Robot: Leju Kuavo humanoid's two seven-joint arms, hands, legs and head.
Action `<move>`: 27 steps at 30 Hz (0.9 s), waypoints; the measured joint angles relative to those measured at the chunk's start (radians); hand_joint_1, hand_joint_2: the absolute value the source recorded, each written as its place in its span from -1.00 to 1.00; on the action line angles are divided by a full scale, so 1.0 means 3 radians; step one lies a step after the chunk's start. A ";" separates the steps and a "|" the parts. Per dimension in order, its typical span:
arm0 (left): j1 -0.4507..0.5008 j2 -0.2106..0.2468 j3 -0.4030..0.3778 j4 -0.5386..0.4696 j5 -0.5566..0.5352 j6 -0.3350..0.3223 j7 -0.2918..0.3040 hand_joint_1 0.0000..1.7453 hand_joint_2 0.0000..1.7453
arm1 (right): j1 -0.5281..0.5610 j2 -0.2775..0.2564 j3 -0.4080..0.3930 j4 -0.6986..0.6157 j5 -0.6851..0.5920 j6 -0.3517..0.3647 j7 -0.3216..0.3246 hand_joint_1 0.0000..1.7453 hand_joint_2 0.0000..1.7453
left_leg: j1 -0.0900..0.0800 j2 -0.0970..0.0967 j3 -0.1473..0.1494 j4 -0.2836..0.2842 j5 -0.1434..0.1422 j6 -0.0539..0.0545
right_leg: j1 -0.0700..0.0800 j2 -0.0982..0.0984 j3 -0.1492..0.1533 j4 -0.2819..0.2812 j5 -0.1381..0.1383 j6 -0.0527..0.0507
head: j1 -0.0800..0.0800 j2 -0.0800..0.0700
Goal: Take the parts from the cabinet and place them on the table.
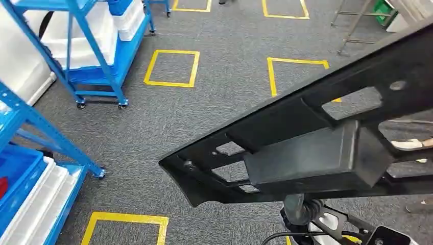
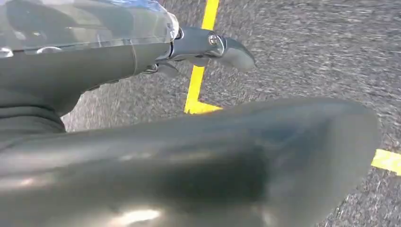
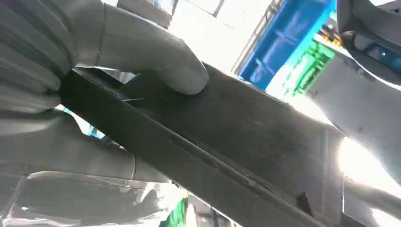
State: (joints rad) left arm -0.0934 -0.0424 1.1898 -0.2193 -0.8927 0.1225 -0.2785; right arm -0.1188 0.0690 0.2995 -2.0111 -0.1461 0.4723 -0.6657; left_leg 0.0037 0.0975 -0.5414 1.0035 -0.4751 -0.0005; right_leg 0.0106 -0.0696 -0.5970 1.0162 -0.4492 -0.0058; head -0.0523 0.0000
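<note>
Right, I read this as the carry step: the part is out of the cabinet and not yet on any table. In the head view the long black part [image 1: 306, 148], a ribbed plastic panel with cut-out windows, hangs in the air low in front of me, running from the near centre up to the far right, above grey carpet [image 1: 224, 102] marked with yellow tape squares [image 1: 172, 68].

In the right wrist view my right hand [image 3: 94, 90] is clamped on the part, thumb pressed flat on its broad face and the other fingers wrapped under its edge. In the left wrist view my left hand [image 2: 137, 52] is open and empty above the carpet, away from the part; the smooth dark shape up close is its own thumb.

Blue racks [image 1: 97, 46] on castors stand far left, with more blue shelving and a blue bin [image 1: 18, 173] near left.

A metal table is partly visible at the far right, so my guess is the next move means turning and walking over to it, holding the part level and clear of those rack legs, then lowering it flat before letting go.
</note>
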 joint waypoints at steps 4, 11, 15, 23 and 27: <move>-0.0026 0.0026 0.0001 -0.0003 0.0000 0.0015 -0.0011 -1.00 -1.00 | -0.0019 0.0045 -0.0033 0.0000 -0.0079 -0.0001 0.0000 1.00 1.00 | 0.0026 -0.0021 0.0043 0.0025 -0.0059 -0.0073 | -0.0031 0.0153 0.0041 -0.0064 0.0033 -0.0063 | 0.0001 -0.0001; 0.0006 0.0098 0.0027 -0.0005 0.0000 0.0079 0.0052 -1.00 -1.00 | -0.0048 0.0099 -0.0083 0.0011 -0.0160 0.0019 0.0000 1.00 1.00 | 0.0032 -0.0300 -0.0372 0.0761 -0.0228 -0.0106 | -0.0040 0.0459 0.0053 -0.0059 0.0037 -0.0096 | 0.0000 0.0000; 0.0012 0.0110 0.0027 -0.0005 -0.0019 0.0071 0.0060 -1.00 -1.00 | -0.0046 0.0130 -0.0097 0.0010 -0.0100 0.0037 0.0000 1.00 1.00 | 0.0061 -0.0592 -0.0055 0.0034 0.0036 -0.0076 | -0.0037 0.0625 0.0019 0.0000 0.0013 -0.0028 | 0.0000 0.0000; 0.0007 0.0098 0.0017 -0.0006 -0.0095 -0.0069 0.0027 -1.00 -1.00 | 0.0030 0.0145 -0.0118 -0.0032 0.0096 -0.0102 0.0000 1.00 1.00 | 0.0039 -0.0262 -0.0050 -0.0010 0.0053 0.0061 | -0.0060 0.0271 -0.0439 0.0882 -0.0436 0.0106 | 0.0000 0.0000; -0.0005 0.0075 0.0005 -0.0006 -0.0128 -0.0071 0.0024 -1.00 -1.00 | 0.0035 0.0141 -0.0123 -0.0032 0.0123 -0.0108 0.0000 1.00 1.00 | 0.0030 -0.0089 -0.0028 -0.0008 0.0028 0.0050 | -0.0063 0.0211 -0.0234 0.0498 -0.0132 0.0100 | 0.0000 0.0000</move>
State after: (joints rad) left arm -0.0949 -0.0198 1.1913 -0.2213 -0.9312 0.1011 -0.2712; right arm -0.1082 0.1114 0.2625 -2.0207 -0.1091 0.4398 -0.6657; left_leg 0.0128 0.0709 -0.5499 1.0010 -0.4666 0.0146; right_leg -0.0084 -0.0062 -0.6671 1.1656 -0.4888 0.0242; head -0.0522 0.0000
